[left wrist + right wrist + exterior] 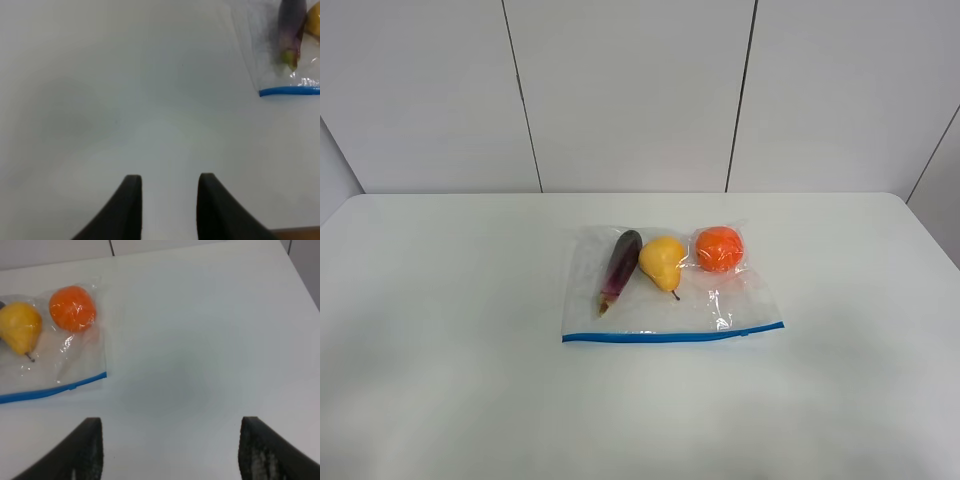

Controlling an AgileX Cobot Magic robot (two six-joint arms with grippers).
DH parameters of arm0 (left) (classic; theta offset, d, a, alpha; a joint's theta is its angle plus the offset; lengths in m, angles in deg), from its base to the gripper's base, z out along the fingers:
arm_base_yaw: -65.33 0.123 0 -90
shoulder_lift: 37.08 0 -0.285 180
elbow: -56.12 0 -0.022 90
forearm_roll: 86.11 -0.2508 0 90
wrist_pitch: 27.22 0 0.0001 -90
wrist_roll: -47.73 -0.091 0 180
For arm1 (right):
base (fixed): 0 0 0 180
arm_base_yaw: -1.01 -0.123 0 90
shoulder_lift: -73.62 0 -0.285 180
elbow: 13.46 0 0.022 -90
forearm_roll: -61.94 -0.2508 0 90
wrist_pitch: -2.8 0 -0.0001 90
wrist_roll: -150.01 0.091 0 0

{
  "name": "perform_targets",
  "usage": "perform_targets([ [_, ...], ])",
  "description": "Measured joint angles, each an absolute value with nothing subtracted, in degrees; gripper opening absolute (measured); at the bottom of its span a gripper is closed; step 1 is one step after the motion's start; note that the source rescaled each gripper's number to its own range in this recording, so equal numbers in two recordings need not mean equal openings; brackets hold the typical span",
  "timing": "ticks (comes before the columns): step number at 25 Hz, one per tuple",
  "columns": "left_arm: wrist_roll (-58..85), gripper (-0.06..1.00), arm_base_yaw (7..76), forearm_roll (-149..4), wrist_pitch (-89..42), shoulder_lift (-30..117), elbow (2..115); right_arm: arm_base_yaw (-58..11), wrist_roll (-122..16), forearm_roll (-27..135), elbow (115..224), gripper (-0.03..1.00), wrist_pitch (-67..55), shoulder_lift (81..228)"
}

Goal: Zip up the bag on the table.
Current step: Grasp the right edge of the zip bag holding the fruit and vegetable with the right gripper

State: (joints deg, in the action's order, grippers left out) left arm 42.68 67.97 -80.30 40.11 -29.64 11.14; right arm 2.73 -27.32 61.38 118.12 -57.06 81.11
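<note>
The clear bag lies flat mid-table, with its blue zipper strip along the near edge. Inside it are an eggplant, a yellow pear and an orange. Neither gripper shows in the exterior high view. My left gripper is open and empty over bare table, apart from the bag's eggplant corner and the end of the strip. My right gripper is wide open and empty, apart from the bag's orange end and the strip there.
White wall panels stand behind the table's far edge. The table's rounded far right corner shows in the right wrist view. Bare tabletop surrounds the bag on all sides.
</note>
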Motion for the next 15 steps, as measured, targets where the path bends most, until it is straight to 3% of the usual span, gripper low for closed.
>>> perform_targets([
  [15,42.7,0.63,68.0,-80.3,40.1,-29.6,11.1,2.7,-27.3,61.5,118.1,0.77,-57.1,81.1],
])
